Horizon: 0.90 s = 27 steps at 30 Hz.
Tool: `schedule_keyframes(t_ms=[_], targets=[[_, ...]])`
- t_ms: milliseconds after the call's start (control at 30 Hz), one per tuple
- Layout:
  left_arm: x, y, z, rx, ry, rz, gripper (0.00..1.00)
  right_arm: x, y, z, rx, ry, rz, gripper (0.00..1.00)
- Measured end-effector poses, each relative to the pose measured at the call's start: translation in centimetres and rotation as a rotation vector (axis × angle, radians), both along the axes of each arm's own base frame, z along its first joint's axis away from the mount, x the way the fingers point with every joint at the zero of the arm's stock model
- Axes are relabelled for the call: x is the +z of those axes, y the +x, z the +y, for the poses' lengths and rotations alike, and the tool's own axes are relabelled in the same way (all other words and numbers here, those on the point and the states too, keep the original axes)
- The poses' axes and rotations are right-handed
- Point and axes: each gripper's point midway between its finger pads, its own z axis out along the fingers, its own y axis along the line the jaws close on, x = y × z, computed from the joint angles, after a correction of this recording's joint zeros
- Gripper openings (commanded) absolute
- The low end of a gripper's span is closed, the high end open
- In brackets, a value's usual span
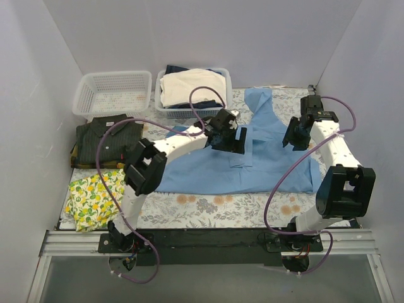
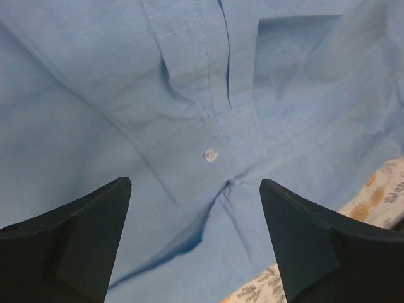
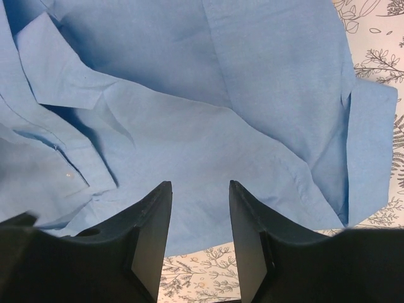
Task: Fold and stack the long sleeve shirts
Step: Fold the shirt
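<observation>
The light blue long sleeve shirt (image 1: 259, 161) lies spread on the floral cloth in the middle, one sleeve reaching toward the back. The dark pinstriped shirt (image 1: 107, 140) lies folded at the left. My left gripper (image 1: 230, 137) hovers open over the blue shirt's button placket (image 2: 210, 154). Nothing sits between its wide-spread fingers (image 2: 95, 221). My right gripper (image 1: 294, 136) hangs over the shirt's right part, and in its wrist view the right gripper (image 3: 200, 186) is partly open, with blue cloth (image 3: 208, 126) and floral table cover below it. The left wrist view has the left gripper (image 2: 194, 189) above a crease.
At the back stand an empty white basket (image 1: 113, 93) and a second basket (image 1: 225, 79) holding cream-white garments. A yellow lemon-print cloth (image 1: 95, 197) lies front left. The floral table cover (image 1: 208, 205) shows in front of the shirt. White walls close in on the sides.
</observation>
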Motion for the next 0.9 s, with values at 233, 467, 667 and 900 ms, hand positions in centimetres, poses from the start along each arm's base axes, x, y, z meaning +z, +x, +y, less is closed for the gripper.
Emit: schedule_keyframes(t_ms=[233, 467, 667, 900], targets=[[-3.9, 0.6, -4.7, -0.09, 0.029, -0.005, 0.84, 0.4, 0.0, 0.2, 0.009, 0.004, -0.012, 0.49], [-3.3, 0.3, -7.3, -0.138, 0.02, -0.059, 0.79, 0.3, -0.2, 0.2, 0.008, 0.004, -0.012, 0.49], [-6.1, 0.1, -7.0, -0.121, 0.131, -0.067, 0.66, 0.1, -0.6, 0.2, 0.008, 0.004, -0.006, 0.48], [-6.8, 0.5, -6.1, -0.087, 0.215, -0.114, 0.35, 0.2, -0.7, 0.1, 0.007, 0.002, -0.007, 0.48]])
